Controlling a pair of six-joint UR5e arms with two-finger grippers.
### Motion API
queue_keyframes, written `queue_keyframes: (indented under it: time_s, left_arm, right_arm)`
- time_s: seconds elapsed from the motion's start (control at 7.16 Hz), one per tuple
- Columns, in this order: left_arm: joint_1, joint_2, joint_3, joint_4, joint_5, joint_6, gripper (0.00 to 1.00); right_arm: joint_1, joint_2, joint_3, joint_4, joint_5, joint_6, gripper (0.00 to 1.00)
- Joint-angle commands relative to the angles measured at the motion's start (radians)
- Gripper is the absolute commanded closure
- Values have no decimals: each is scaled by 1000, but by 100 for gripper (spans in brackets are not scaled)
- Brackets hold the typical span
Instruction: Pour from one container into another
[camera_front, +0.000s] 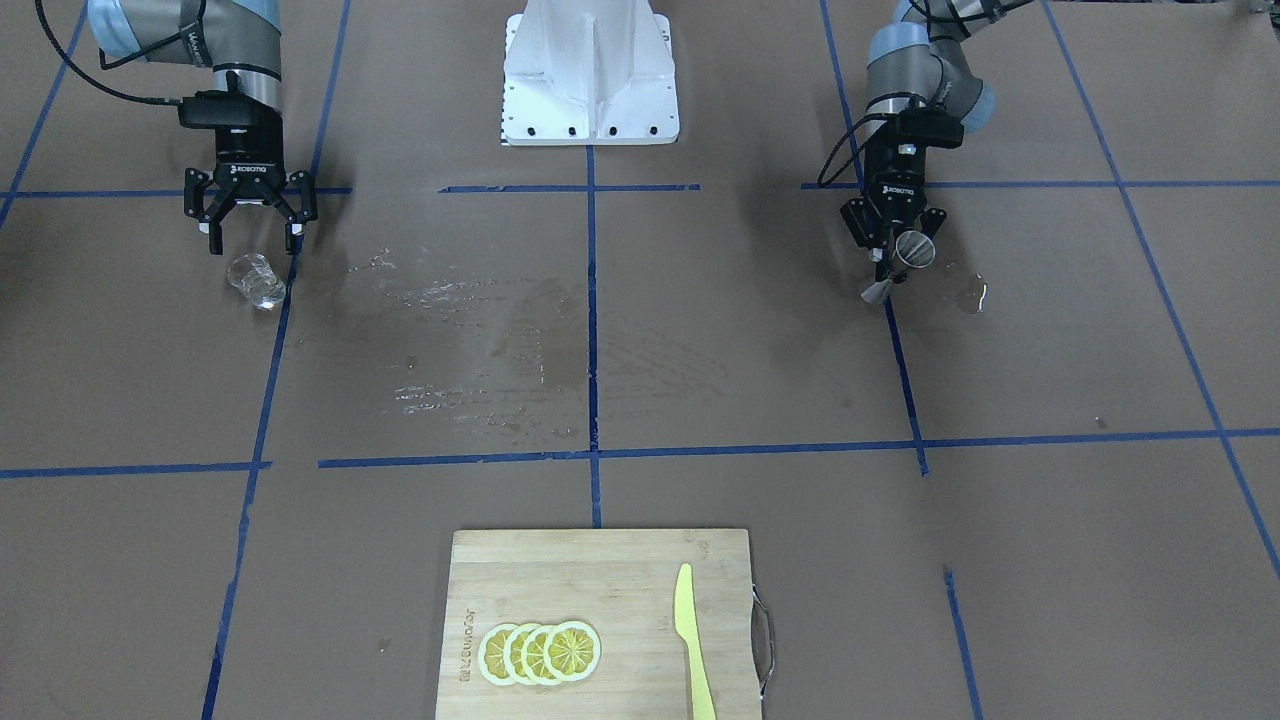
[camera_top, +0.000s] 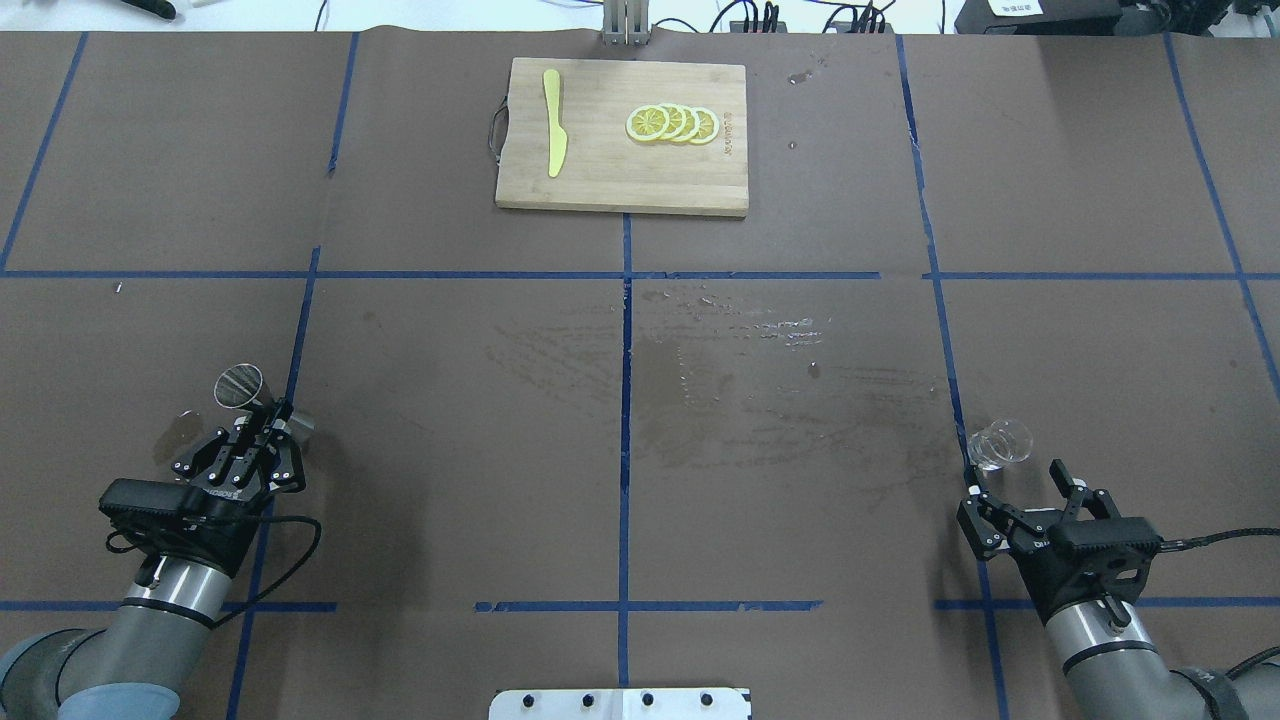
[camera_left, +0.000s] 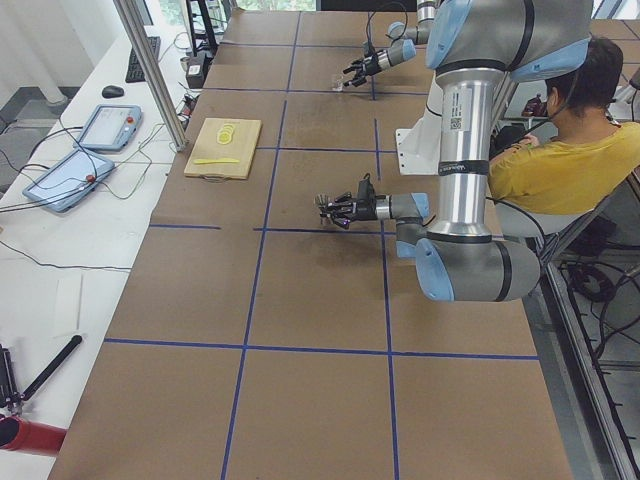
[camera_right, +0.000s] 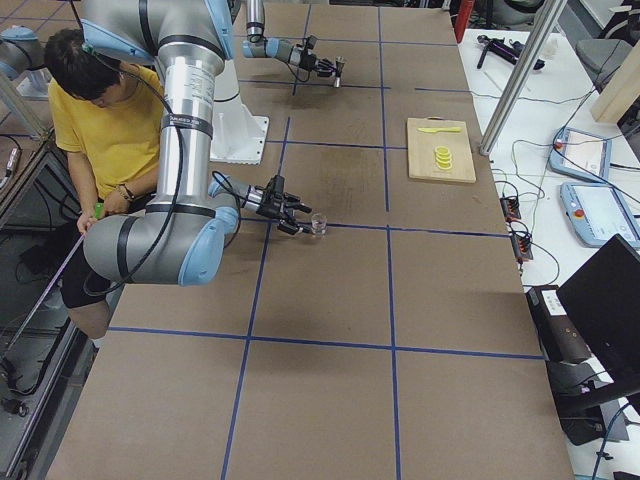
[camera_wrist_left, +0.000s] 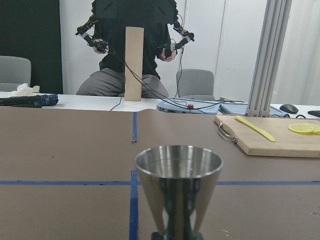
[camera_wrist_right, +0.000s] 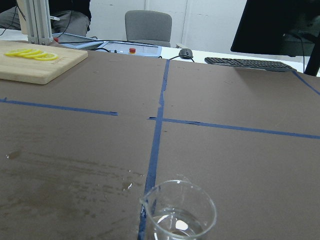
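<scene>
The steel jigger (camera_front: 908, 255) (camera_top: 250, 393) is clamped at its narrow waist by my left gripper (camera_front: 889, 272) (camera_top: 274, 416), which is shut on it. Its open mouth (camera_wrist_left: 178, 162) shows low in the left wrist view and looks about upright there. I cannot tell whether it touches the table. The clear glass cup (camera_front: 257, 280) (camera_top: 1000, 445) stands upright on the table just beyond my right gripper (camera_front: 251, 238) (camera_top: 1022, 488). That gripper is open, and the cup stands past its fingertips. In the right wrist view the cup (camera_wrist_right: 178, 214) holds a little clear liquid.
A wooden cutting board (camera_top: 600, 180) with lemon slices (camera_top: 672, 123) and a yellow knife (camera_top: 555, 135) lies at the far middle edge. Wet streaks (camera_top: 740, 340) mark the table's centre. The white robot base (camera_front: 590, 75) and a seated person (camera_left: 570, 160) are on the robot's side.
</scene>
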Motion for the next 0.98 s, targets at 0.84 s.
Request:
queue_keyframes:
  time_s: [0.84]
  left_arm:
    - [0, 0, 2, 0, 0, 0, 100]
  right_arm:
    - [18, 42, -53, 1, 8, -22, 9]
